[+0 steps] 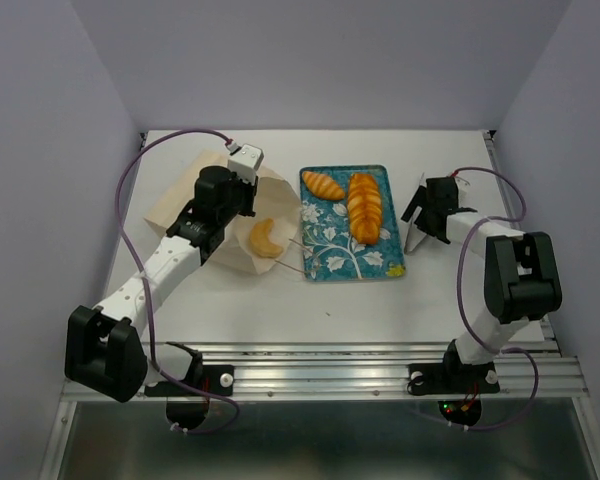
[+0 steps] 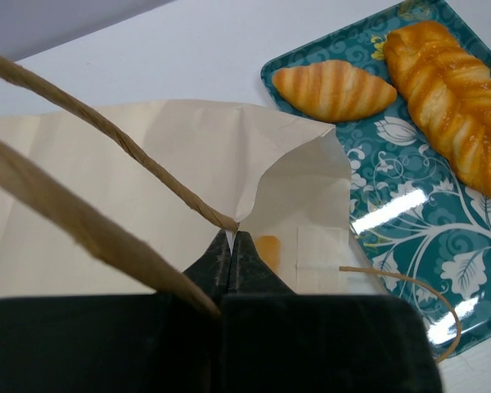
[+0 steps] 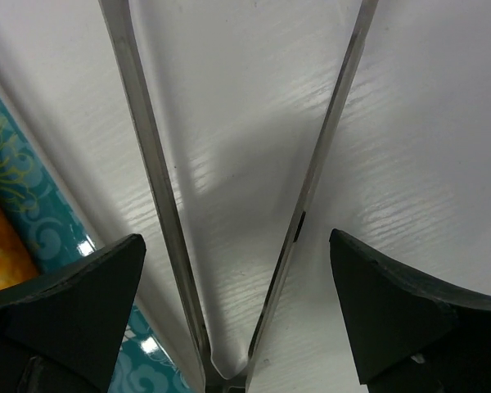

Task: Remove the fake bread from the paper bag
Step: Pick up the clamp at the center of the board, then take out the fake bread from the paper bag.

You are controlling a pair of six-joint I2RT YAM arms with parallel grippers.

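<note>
Left of the teal tray (image 1: 332, 258), the croissant (image 1: 267, 238) lies at the open mouth of the paper bag (image 1: 178, 203), which rests on the table (image 1: 280, 310) just beside the tray's left edge. The left end effector (image 2: 231, 252) is pinched fully closed on the bag's rim where a string handle (image 2: 106, 131) meets the paper. Right of the tray, the right end effector (image 3: 236, 239) is spread wide, gripping nothing, metal tongs (image 3: 159, 188) showing between its fingers. On the tray lie the long loaf (image 1: 364, 207), right of centre, and the oval roll (image 1: 323, 185), in its far left corner
</note>
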